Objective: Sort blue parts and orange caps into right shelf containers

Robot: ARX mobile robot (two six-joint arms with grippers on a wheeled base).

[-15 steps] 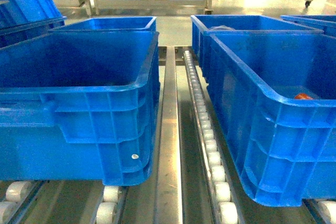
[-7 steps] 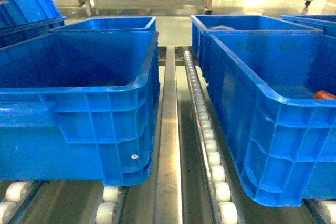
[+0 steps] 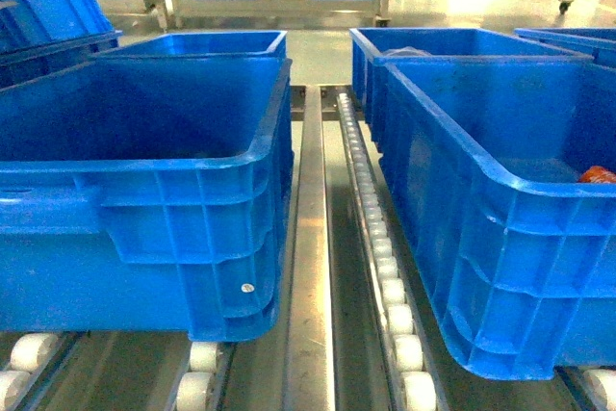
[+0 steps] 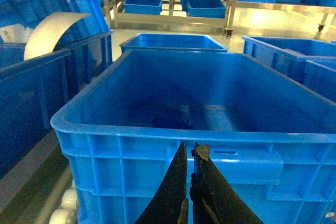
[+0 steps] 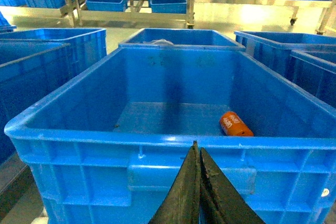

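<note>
Resting on a steel roller conveyor before pale floor and distant racks, two blue crates flank its centre rail, the right crate holding an orange cap near its right wall; left gripper and right gripper clenched, grasping nothing.

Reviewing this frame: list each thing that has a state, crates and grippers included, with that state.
Right crate: upright, open-top, holding one orange cap.
Orange cap: lying on its side on the crate floor, near the right wall.
Left crate: upright, open-top, blue parts visible inside.
Left gripper: shut, holding nothing, outside the left crate's near wall.
Right gripper: shut, holding nothing, outside the right crate's near wall.
</note>
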